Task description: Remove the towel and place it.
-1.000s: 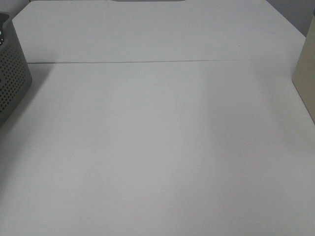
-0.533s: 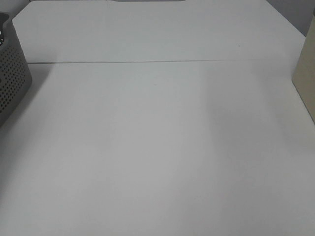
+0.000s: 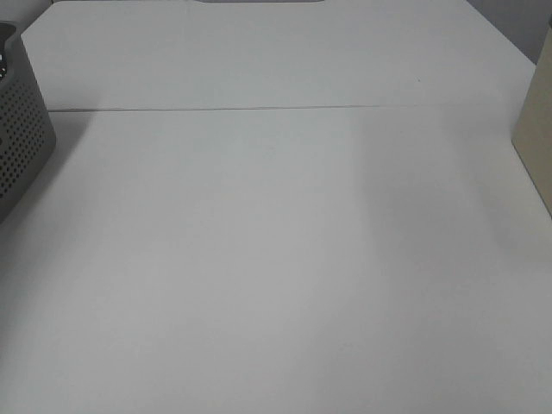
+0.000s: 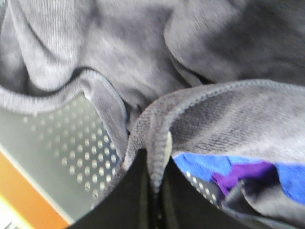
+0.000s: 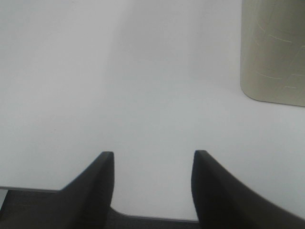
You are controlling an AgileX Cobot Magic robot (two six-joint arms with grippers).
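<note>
Overhead, the white table (image 3: 276,259) presents a broad open surface, crossed by one thin seam (image 3: 259,109) toward its far side. A grey perforated basket (image 3: 17,147) stands at the table's left edge and a beige container (image 3: 536,129) at its right edge, well apart, with the whole middle between them free for movement. Left gripper (image 4: 155,186): fingers pressed together on a hemmed edge of the dark towel (image 4: 143,71), which lies bunched in folds inside the basket and drapes over its perforated wall; blue and purple cloth (image 4: 228,169) shows under one fold. Right gripper (image 5: 152,160): fingers spread, holding nothing, poised above the table close to one of its borders, the beige container near but not touching.
</note>
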